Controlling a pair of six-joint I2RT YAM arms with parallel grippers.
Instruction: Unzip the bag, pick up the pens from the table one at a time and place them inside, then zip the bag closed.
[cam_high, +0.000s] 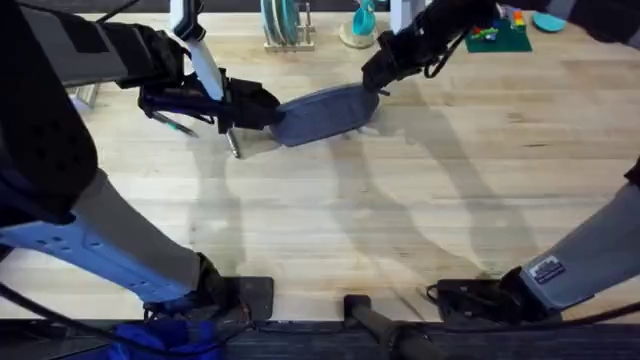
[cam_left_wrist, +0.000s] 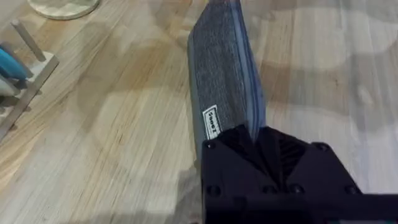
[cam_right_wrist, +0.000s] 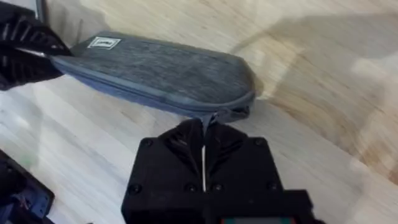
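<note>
Left gripper clamps bag at its 9 o'clock end | right gripper pinches zipper pull, 3 o'clock end | table.

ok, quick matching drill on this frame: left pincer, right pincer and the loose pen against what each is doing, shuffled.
Things:
1. left pincer
2. right pincer
3. pen

States:
A. lies loose on the table, near the bag
B. shut on the zipper pull
C. shut on the bag's labelled end

Pairs: 1-C, 2-B, 3-A
</note>
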